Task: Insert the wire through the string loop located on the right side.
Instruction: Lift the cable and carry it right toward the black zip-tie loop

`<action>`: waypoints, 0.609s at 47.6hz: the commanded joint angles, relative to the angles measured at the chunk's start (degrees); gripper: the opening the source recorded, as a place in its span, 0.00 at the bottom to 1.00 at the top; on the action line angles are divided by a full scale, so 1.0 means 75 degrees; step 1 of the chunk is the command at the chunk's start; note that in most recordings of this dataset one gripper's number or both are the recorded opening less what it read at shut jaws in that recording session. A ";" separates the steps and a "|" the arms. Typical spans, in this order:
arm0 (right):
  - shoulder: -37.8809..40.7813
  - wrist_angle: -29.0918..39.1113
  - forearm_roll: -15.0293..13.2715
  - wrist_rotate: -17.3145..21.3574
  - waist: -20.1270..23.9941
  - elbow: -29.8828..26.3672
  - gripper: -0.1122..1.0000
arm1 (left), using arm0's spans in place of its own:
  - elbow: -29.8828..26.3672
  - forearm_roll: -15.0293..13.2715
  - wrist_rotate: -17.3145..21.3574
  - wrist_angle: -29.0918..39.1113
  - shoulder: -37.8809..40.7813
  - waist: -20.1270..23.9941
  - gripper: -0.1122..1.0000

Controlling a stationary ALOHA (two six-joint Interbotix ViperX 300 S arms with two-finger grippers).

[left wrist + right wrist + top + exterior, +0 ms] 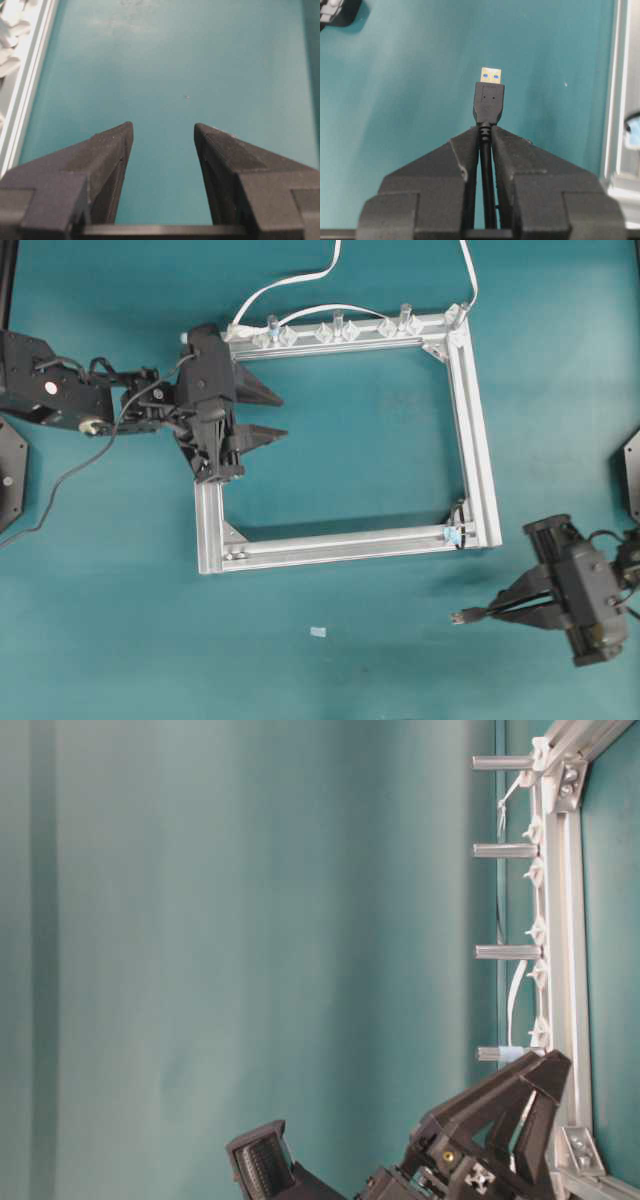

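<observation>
The wire is a thin black cable ending in a black-shelled USB plug with a metal tip. My right gripper is shut on it just behind the plug. From overhead the plug points left from the right gripper, below the frame's lower right corner. The string loop, a tiny dark loop with a bluish piece at its base, sits at that corner, up and slightly left of the plug. Its bluish piece shows at the right edge of the right wrist view. My left gripper is open and empty inside the frame's left side, as the left wrist view shows.
A rectangular aluminium frame lies flat on the teal table. Clear clips and short posts line its far rail. White flat cables run off the top edge. A small pale scrap lies below the frame.
</observation>
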 commanded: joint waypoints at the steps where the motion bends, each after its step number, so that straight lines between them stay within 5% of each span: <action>1: -0.0398 -0.0035 0.0023 0.0000 0.0129 0.0152 0.21 | -0.0059 0.0023 0.0035 0.0012 -0.0176 -0.0141 0.56; 29: -0.1254 0.0480 -0.0035 -0.0023 0.0281 0.0773 0.21 | 0.0000 0.0023 0.0023 0.0844 -0.0609 -0.0680 0.55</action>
